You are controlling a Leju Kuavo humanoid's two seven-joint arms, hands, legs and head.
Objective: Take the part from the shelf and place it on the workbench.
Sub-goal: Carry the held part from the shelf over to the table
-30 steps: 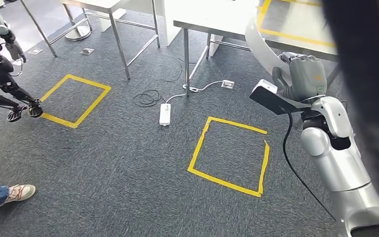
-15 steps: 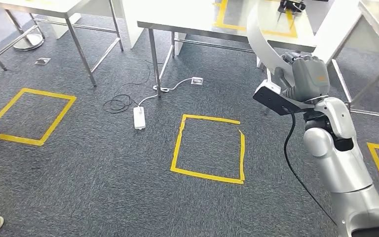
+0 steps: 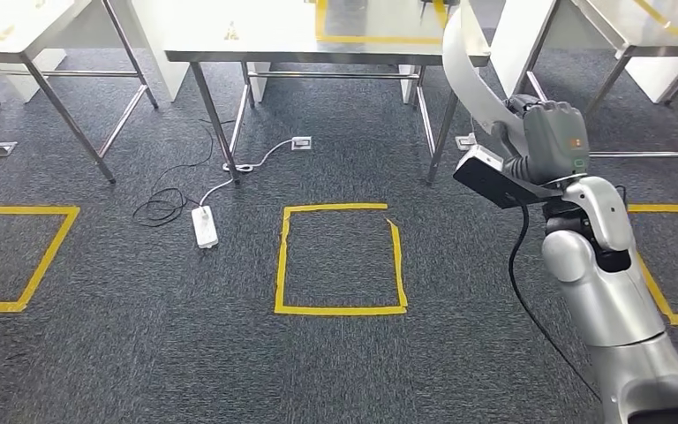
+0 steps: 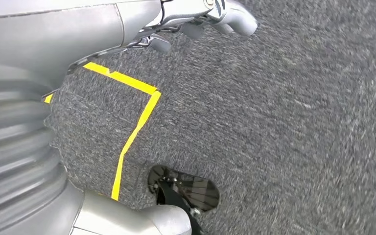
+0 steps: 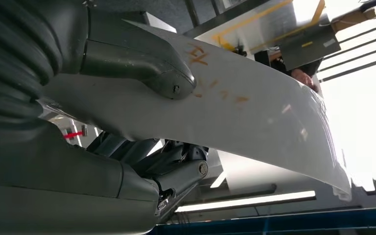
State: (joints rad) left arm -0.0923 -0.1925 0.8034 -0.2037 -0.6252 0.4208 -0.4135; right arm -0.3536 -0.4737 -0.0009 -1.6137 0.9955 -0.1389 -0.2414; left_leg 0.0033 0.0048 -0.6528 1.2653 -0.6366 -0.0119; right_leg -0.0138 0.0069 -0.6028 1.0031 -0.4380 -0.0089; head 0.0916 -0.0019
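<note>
My right hand [image 3: 554,132] is closed around the long, curved white sheet-like part [image 3: 463,66], gripping it near its lower end; in the right wrist view my thick grey thumb [image 5: 142,66] presses across its pale face, which bears faint orange scribbles, while the darker fingers [image 5: 176,178] wrap underneath. The part's long axis runs up and forward from my grip, bowing out past my hand, but its free end does not yet reach over the near edge of the steel-legged workbench [image 3: 265,40] with the yellow tape outline on its top. That bench lies ahead and a little to the left of my right hand, across the grey carpet, beyond the yellow tape square on the floor [image 3: 340,258]. My right arm is the one carrying, and I judge it the nearer to the bench. My left hand [image 4: 196,17] hangs over the carpet with nothing in it, fingers loosely apart. I reckon the setting-down turns on bringing the part's length flat over the benchtop.
</note>
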